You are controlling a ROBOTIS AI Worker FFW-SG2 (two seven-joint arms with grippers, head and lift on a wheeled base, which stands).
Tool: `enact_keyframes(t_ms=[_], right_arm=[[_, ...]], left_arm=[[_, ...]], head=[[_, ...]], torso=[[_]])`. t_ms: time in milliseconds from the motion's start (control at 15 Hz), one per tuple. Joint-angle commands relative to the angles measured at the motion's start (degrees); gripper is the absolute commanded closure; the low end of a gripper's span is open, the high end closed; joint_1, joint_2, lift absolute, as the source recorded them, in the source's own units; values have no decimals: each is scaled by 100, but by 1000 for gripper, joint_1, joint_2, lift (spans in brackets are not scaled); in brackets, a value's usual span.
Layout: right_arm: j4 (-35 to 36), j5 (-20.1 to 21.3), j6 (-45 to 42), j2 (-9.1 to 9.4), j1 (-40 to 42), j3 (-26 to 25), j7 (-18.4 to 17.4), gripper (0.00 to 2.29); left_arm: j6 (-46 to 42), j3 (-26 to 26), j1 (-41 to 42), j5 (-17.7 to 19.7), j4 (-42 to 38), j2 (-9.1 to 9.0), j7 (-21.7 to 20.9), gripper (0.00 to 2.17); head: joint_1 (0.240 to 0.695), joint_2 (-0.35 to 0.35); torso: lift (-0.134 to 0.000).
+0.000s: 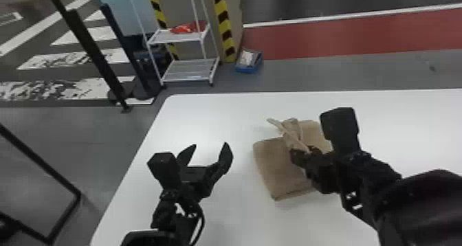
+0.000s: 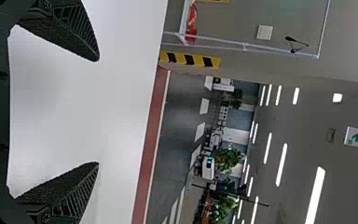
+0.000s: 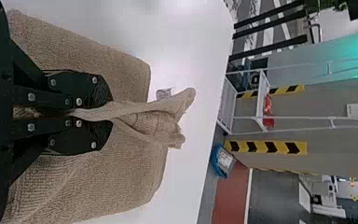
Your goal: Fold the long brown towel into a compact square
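Brown towelling could spring loose or drag crooked if I pull, since my right gripper (image 3: 110,113) has its jaws shut on one bunched ridge. The towel's (image 1: 275,169) remainder lies beneath and either side of them on the surface (image 1: 202,118); my left gripper's (image 1: 210,147) jaws are wide, empty, well apart.

Lg indoor hall, lab or workshop type (can't tell which), w/ road-style floor: wht crosswalk bars (image 1: 41,61), some w/ patchy paint, & red strip (image 1: 343,34) edged w/ wht line. Fittings incl wht table (image 1: 213,118), wht metal rack (image 1: 189,73), blue tub (image 1: 245,70), dk posts (image 1: 91,46), yel/blk hazard stripes (image 1: 222,17). Overhead & bkgd: rows of ceiling lights (image 2: 282,163), green-arrow sign (image 2: 357,137), plants (image 2: 228,158).
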State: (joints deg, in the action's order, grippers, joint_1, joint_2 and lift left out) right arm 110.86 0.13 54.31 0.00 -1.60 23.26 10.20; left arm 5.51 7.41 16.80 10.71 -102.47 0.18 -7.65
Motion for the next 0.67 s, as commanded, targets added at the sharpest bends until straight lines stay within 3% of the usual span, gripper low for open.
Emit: enact_keyframes(t_ms=[0,67,133,267,467,533,600], right_arm=[[-364,-48,-584,5,-24,302,44,721],[-399,-180,-812,5,29,311,123,63],[-407,-321,-1129,5,117,302,246,-1],[-399,-637,-1638,5,240,179,448,22],[-381,-998,-1656,5,301,-94,668,90],[-381,-954,-1621,5,292,-129,676,198],[-399,-910,-1550,5,240,-129,808,559]], left_arm=[[-10,6,-2,1,7,-32,-8,83],[-27,15,-2,1,16,-32,-8,83],[-27,33,-2,1,25,-32,-26,83],[-45,33,-2,1,34,-32,-26,83],[-62,33,-2,1,34,-32,-26,83],[-62,59,-2,1,25,-32,-26,83],[-62,85,-2,1,16,-32,-35,83]], head=[[695,309],[695,323],[695,335],[695,350],[695,350],[695,350],[695,350]], torso=[[-122],[-122],[-122],[-122],[-122],[-122],[-122]])
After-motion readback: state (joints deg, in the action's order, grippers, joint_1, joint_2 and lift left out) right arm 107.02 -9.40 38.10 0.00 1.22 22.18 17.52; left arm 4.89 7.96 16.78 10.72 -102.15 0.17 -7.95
